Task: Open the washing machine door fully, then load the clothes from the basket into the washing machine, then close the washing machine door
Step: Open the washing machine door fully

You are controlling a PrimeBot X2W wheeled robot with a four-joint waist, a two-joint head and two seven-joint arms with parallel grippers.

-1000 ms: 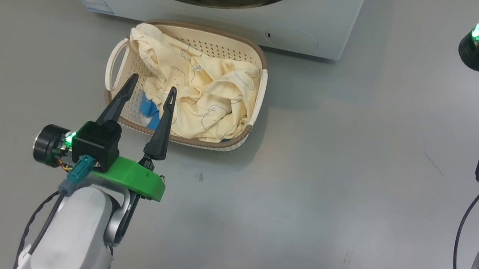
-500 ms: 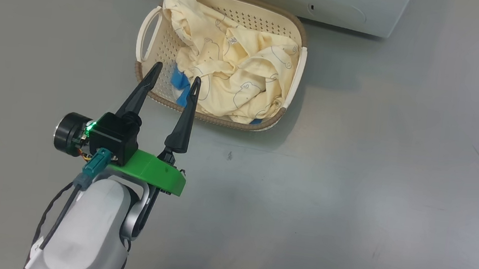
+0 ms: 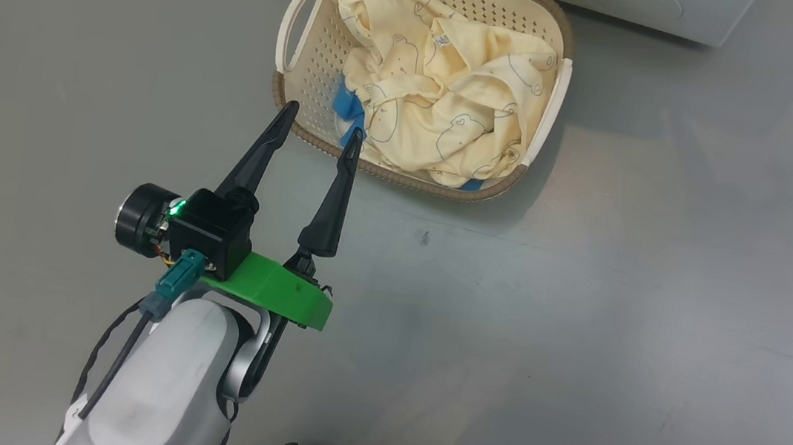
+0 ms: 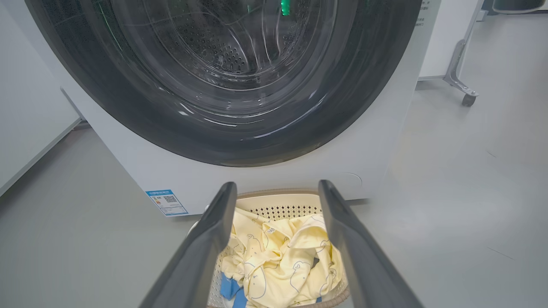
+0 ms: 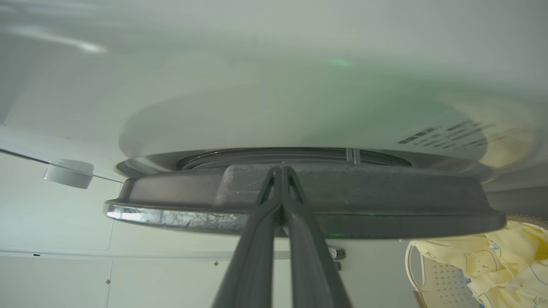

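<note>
Head view: left tool (image 3: 325,117), spread and empty, points at pale-yellow fabric clothes (image 3: 455,102) in the cream perforated plastic basket (image 3: 317,64) just ahead.

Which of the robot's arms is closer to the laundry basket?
Left. The left gripper, jaws open, hovers at the near rim of the basket; the right gripper, jaws shut, is at the edge of the washing machine door, farther off.

In head view the top edge cuts the washing machine (image 3: 660,6) at 1 o'clock and the basket (image 3: 313,71) at 12. You cannot read the blue label (image 4: 167,202), left wrist view, 8 o'clock.
</note>
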